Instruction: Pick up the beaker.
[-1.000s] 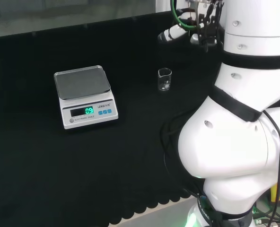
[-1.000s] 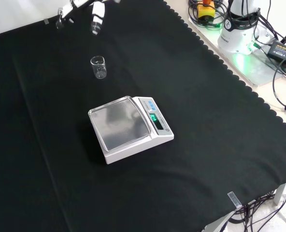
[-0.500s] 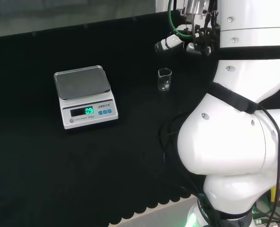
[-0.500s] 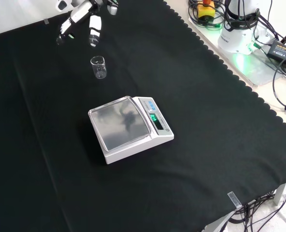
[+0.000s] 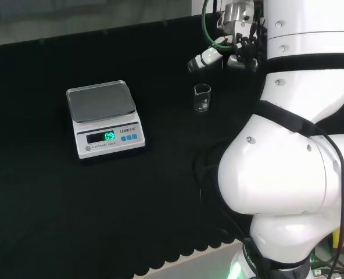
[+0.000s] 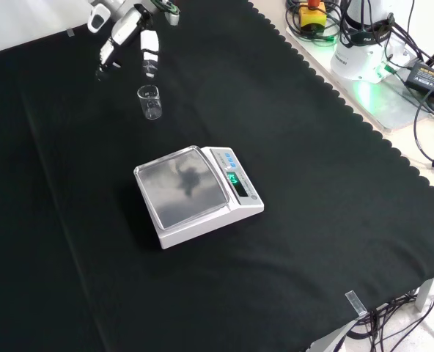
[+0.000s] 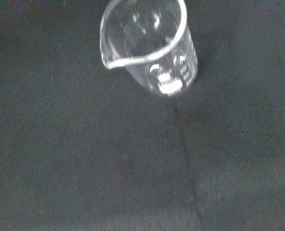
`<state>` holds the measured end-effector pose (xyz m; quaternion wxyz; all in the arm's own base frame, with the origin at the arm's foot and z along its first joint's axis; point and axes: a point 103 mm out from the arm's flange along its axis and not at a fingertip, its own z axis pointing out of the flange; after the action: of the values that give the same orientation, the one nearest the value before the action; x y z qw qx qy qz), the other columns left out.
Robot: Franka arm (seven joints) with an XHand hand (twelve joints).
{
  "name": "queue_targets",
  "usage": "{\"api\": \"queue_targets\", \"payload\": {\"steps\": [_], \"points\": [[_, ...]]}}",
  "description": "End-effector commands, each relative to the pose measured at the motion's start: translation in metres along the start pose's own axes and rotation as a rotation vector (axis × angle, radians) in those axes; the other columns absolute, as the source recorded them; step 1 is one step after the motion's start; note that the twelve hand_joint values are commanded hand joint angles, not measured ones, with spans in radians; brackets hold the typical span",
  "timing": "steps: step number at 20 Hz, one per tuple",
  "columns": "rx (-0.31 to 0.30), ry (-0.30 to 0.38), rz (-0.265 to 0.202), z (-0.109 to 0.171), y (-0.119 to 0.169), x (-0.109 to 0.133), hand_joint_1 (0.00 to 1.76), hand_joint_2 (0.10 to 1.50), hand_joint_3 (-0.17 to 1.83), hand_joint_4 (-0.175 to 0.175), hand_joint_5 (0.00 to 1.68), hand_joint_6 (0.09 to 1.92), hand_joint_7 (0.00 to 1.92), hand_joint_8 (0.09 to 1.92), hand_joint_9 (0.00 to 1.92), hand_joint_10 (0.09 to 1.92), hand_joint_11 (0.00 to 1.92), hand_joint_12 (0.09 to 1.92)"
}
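Note:
A small clear glass beaker [image 5: 202,97] stands upright on the black cloth; the front view has the beaker [image 6: 150,102] at upper left, and the wrist view shows the beaker [image 7: 149,45] close and empty, with white markings. The black and white hand [image 5: 210,55] hangs in the air just above and beyond it, apart from the glass. In the front view the hand [image 6: 133,33] reaches in from the top with its fingers [image 6: 150,60] straight and spread, pointing down toward the beaker. Nothing is held.
A white digital scale [image 5: 104,119] with a steel pan and a lit green display stands left of the beaker in the head view, and nearer the camera as the scale [image 6: 196,193] in the front view. The arm's white links [image 5: 294,145] rise at the head view's right.
The hand has come down and closer to the beaker, its fingers still spread. Beaker and scale have stayed put.

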<state>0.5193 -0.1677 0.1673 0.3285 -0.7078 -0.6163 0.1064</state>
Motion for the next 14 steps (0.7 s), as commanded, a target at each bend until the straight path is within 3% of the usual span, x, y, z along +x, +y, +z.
{"api": "queue_targets", "payload": {"steps": [1,7,14], "points": [[0.067,-0.024,-0.002,0.013,-0.003,0.003,0.40,0.70,0.04,-0.083,0.14,0.09,0.00,0.51,0.00,0.71,0.08,1.55],[0.111,-0.037,-0.002,0.025,-0.002,0.006,0.40,0.70,0.03,-0.084,0.13,0.09,0.00,0.49,0.00,0.69,0.08,1.55],[0.160,-0.098,0.020,0.042,0.005,0.008,0.41,0.69,0.02,-0.086,0.09,0.09,0.00,0.41,0.00,0.65,0.07,1.54]]}}
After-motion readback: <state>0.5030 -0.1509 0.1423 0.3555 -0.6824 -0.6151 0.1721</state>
